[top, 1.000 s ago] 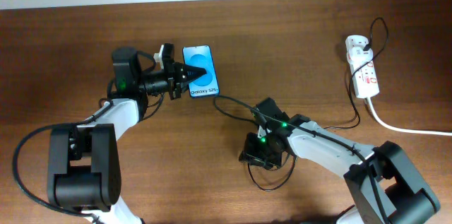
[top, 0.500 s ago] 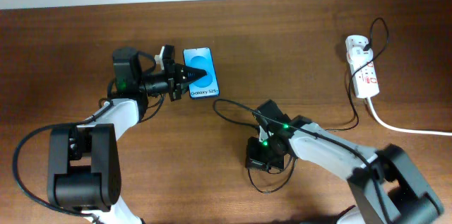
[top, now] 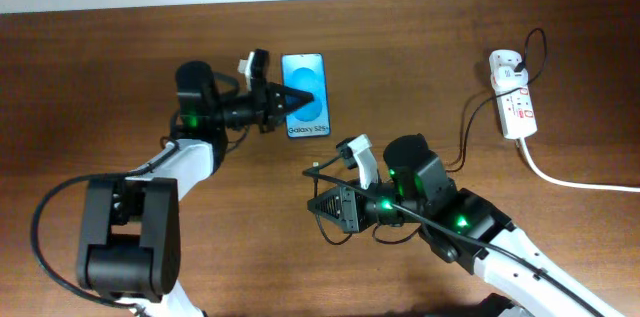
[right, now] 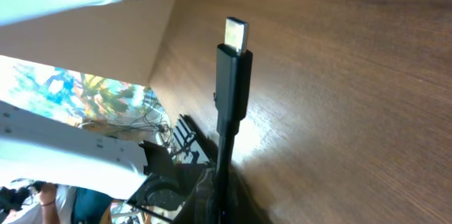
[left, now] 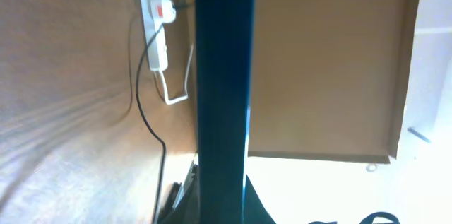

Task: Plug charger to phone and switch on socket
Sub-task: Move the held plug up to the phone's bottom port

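Left claw (top: 288, 106): gripping the phone (top: 306, 87) by its 9 o'clock edge.
Right claw (top: 325, 205): pinching the charger (right: 233, 75) behind its tip.
Doing it well: probably squaring tip to port, easing toward 12 o'clock.

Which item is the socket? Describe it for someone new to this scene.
In the overhead view, go to the right end of the wooden table. The socket is the white elongated power strip with red-marked switches lying there. Its thick white cord runs off the right edge, unlike the thin black charger beside it.
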Controlling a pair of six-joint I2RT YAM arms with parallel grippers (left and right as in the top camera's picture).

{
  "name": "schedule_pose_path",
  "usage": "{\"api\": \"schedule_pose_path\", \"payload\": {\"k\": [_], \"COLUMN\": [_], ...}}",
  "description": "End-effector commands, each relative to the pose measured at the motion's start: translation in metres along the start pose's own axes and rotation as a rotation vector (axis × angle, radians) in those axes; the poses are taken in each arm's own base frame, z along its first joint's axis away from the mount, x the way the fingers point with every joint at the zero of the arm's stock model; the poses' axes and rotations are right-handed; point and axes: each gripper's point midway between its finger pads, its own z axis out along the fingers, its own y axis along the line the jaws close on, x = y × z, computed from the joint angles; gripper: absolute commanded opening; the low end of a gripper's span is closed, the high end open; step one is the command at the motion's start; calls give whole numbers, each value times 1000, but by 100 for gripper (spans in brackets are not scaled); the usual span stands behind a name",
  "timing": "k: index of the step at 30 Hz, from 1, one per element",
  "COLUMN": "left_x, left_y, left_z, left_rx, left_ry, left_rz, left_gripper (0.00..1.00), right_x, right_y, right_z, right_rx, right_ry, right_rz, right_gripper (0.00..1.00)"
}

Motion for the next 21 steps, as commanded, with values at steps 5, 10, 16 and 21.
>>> {"api": "schedule_pose_path", "payload": {"k": [5, 10, 16, 21], "left_x": [5, 14, 15, 12], "left_y": [-20, -27, -32, -33], "left_z": [1, 0, 0, 3], "left_rx": [27, 52, 62, 60], "left_ry": [43, 98, 105, 89], "left_rz": [31, 53, 87, 68], "left_gripper": [0, 0, 0, 0], "right_x": [-8, -12, -24, -26], "right_y": [-14, -29, -33, -32], "right_z": [16, 23, 18, 23], "right_rx": [33, 84, 78, 60], "right_ry": [-4, -20, -56, -56], "right_rz": [72, 88, 89, 107], "right_gripper": [4, 4, 4, 4]}}
